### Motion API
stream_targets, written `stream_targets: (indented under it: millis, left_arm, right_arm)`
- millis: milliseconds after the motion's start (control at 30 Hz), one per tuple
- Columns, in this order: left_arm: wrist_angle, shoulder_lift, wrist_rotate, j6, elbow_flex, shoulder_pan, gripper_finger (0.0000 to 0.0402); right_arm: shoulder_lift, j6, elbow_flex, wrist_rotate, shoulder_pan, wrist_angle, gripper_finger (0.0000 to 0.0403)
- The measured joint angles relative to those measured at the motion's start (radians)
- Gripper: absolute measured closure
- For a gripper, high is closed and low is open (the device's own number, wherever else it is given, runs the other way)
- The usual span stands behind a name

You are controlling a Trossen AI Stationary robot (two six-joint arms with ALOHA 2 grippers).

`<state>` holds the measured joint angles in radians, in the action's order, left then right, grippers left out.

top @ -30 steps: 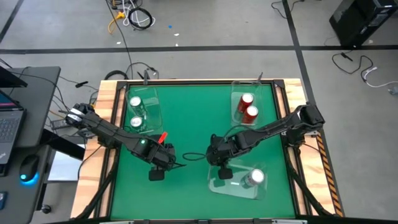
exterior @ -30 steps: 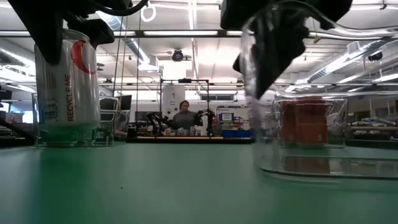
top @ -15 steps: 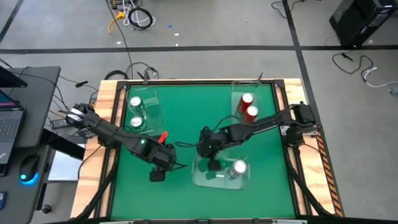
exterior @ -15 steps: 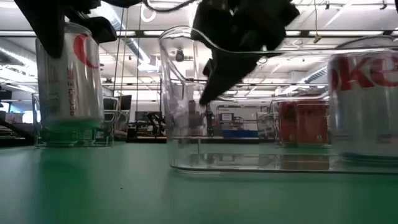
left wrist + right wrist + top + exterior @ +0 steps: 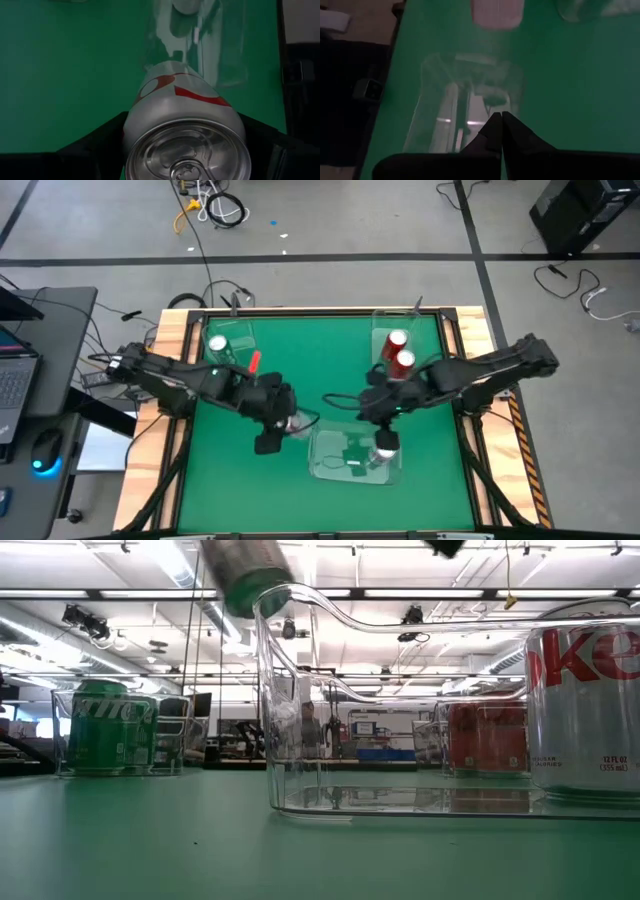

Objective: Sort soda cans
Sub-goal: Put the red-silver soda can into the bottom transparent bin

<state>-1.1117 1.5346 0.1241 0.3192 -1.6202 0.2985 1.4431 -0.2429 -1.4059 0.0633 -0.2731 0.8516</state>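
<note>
From the near tray as my landmark: far off to its left, at the worktop's far-left corner, the left tray holds the green cans, and the two red cans stand in the far tray beyond it, so those colours look sorted. Just left of the near tray, my left gripper has its fingers wrapped round a silver can, lifted off the worktop with its shiny top facing the wrist camera and its base aimed toward the tray's open side. The other silver can already stands inside the near tray, at its right end, so I judge the step in hand is bringing the held can over the rim and setting it in the free left part. I'd keep it high enough to clear the clear wall, centre it over the empty half, keep it upright, lower until the base sits flat, and only then let go. Right of that, my right gripper hovers over the tray beside the standing can with its fingers pinched shut and nothing between them; I'd back it away first so the arms don't crowd each other over the tray.
</note>
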Motion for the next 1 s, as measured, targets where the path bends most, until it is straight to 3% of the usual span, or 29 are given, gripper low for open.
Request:
stream_targets:
  millis: [167,333,733,1000]
  left_arm:
    - [0.045,0.052,-0.084,-0.087,-0.028,-0.07,0.0106]
    - [0.069,0.165,-0.151,-0.212,-0.082,-0.093,0.0106]
    - [-0.092,0.492,-0.093,-0.477,-0.378,-0.107,0.0106]
    - [-0.112,0.602,-0.114,-0.581,-0.424,-0.108,0.0106]
  right_arm:
    - [-0.067,-0.136,0.0,0.102,-0.037,0.177,0.0403]
    - [-0.083,-0.172,0.001,0.116,-0.058,0.221,0.0403]
    - [-0.073,-0.185,0.001,0.098,-0.062,0.275,0.0403]
    - [-0.072,-0.188,0.001,0.092,-0.068,0.289,0.0403]
